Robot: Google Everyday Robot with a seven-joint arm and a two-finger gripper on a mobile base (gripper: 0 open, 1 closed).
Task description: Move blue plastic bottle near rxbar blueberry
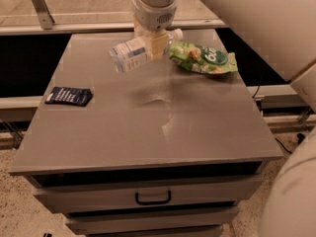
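Bottle [129, 54]: clear plastic, pale blue-and-white label, white cap. It is off the worktop [148, 147], held in the air over the rear middle. It lies close to horizontal but tilted, with the cap end higher and toward the right of view and the base end lower and toward the left. A soft shadow sits on the grey surface below it, nearer the centre.

Tool [157, 46]: pale yellowish fingers pinching the bottle, closer to the cap than to the base. It hangs from a white arm [153, 4] that comes down from the top edge of view.

Bar [69, 96]: flat dark navy wrapper with white lettering too small to read. It lies flat near the left edge of the worktop, roughly midway front to back. It is well apart from the bottle, which is above it and to its right in view.

Bag [203, 58]: green snack bag, lying flat at the rear right of the worktop. Its left end lies just beside the bottle's cap end in this view. It is far from the bar, on the opposite side.

The worktop is plain grey, the top of a low cabinet. Below the front edge is a drawer [89, 200] with a dark handle [153, 198] at its middle. More white robot housing fills the right side of view.
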